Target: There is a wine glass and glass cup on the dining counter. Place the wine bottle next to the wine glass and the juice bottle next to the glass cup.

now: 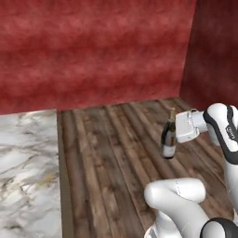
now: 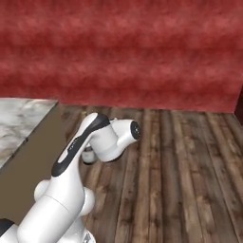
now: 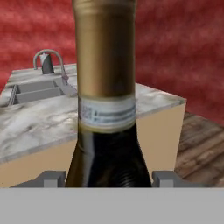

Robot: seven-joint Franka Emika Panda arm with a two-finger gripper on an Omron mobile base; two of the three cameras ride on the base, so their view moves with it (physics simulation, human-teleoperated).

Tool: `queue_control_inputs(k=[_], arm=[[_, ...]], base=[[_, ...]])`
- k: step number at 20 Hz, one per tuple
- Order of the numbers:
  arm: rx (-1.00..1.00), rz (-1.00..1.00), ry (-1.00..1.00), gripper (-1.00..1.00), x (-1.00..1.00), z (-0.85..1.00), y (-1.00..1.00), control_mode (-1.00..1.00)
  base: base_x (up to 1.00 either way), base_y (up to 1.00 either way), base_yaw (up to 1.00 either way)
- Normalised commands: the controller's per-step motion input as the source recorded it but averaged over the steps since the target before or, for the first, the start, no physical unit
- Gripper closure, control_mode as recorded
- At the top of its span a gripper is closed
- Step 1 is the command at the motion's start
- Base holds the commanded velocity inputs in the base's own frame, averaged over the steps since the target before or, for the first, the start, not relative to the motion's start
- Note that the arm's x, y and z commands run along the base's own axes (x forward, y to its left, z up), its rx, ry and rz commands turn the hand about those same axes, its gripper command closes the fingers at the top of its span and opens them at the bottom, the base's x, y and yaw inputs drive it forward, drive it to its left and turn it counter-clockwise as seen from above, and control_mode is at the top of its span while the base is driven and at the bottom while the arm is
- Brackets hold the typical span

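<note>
- I have the wine bottle (image 1: 168, 139) clamped in the gripper (image 1: 179, 135); the left base view shows it upright, in the air over the plank floor (image 1: 116, 153), clear of any surface.
- In the hand view a finger (image 3: 164, 178) sits on each side of the bottle's dark shoulder, so I read the hold as firm.
- The dining counter (image 1: 25, 172) lies to the left, well apart from the bottle. The hand view shows its sink (image 3: 37, 91) and faucet (image 3: 48, 61) at the far end.
- I cannot see the wine glass, the cup or the juice bottle from here, so their places are unconfirmed.
- Progress, as I judge it: wine bottle picked up and in transit, not yet set down. Left to do: carry it to the counter, stand it beside the wine glass, then fetch the juice bottle and place it by the cup.
</note>
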Motion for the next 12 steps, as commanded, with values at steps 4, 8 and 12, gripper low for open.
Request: queue_control_inputs(k=[4, 8, 12], arm=[[0.0, 0.0, 0.0, 1.0, 0.0, 0.0, 0.0, 1.0], [0.0, 0.0, 0.0, 1.0, 0.0, 0.0, 0.0, 1.0], [0.0, 0.0, 0.0, 1.0, 0.0, 0.0, 0.0, 1.0]], base=[[0.78, -0.23, 0.09], [0.78, -0.24, 0.07], [0.77, -0.26, 0.07]])
